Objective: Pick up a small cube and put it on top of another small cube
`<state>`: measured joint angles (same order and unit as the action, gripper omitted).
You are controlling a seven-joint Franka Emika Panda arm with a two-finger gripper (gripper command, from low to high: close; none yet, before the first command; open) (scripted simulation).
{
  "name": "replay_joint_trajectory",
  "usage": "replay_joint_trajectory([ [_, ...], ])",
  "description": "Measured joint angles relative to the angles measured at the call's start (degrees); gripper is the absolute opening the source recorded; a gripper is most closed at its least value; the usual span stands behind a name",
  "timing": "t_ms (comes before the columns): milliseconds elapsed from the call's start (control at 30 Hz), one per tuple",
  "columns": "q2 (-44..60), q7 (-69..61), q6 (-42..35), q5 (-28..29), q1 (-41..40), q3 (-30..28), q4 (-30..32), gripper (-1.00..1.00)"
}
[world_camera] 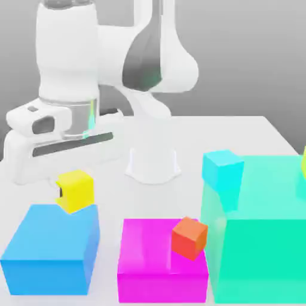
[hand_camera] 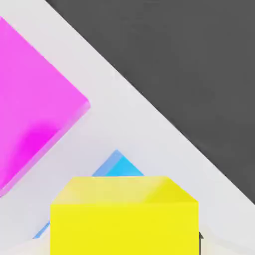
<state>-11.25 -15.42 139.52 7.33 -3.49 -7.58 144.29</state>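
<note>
Gripper [world_camera: 67,192] clamped on the small yellow cube [world_camera: 76,190], fingers drawn in tight against its sides; cube carried clear of the table [world_camera: 251,134], hanging just above the back edge of the big blue block [world_camera: 51,250] at the exterior view's left; seen large and close in the hand view [hand_camera: 124,214], with a corner of blue peeping out behind it and the magenta block [hand_camera: 30,114] lying off at about ten o'clock.

Judged as the carrying stage: cube lifted, not yet set on anything.

Deciding relation: from the held cube in the exterior view, the small orange-red cube [world_camera: 189,237] lies at roughly four o'clock, perched at the near corner of the magenta block [world_camera: 161,263]; the small cyan cube [world_camera: 222,168] lies at about three o'clock, slightly higher, against the big green block [world_camera: 263,239]; both well apart from the hand, the orange-red one a little nearer. No long axis to mind on a cube; only its faces to square with the target's before lowering. Orange-red cube looks tilted, so a risky seat; slipping off likely unless centred.
</note>
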Motion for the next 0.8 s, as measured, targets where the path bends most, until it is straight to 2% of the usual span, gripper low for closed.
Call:
replay_joint_trajectory([
  [367, -5.17, -19.51, -6.8, -0.43, 11.62, 7.0, -2.27, -1.0],
  [533, -1.08, -20.89, -3.92, -6.11, 13.73, 6.68, 2.57, -1.0],
  [667, 5.35, -21.28, 3.86, -7.54, 14.11, 6.68, 5.09, -1.0],
  [700, 7.05, -21.19, 6.08, -7.41, 14.06, 6.62, 5.61, 1.0],
  [800, 7.05, -21.19, 6.08, -7.41, 14.06, 6.62, 5.61, 1.0],
])
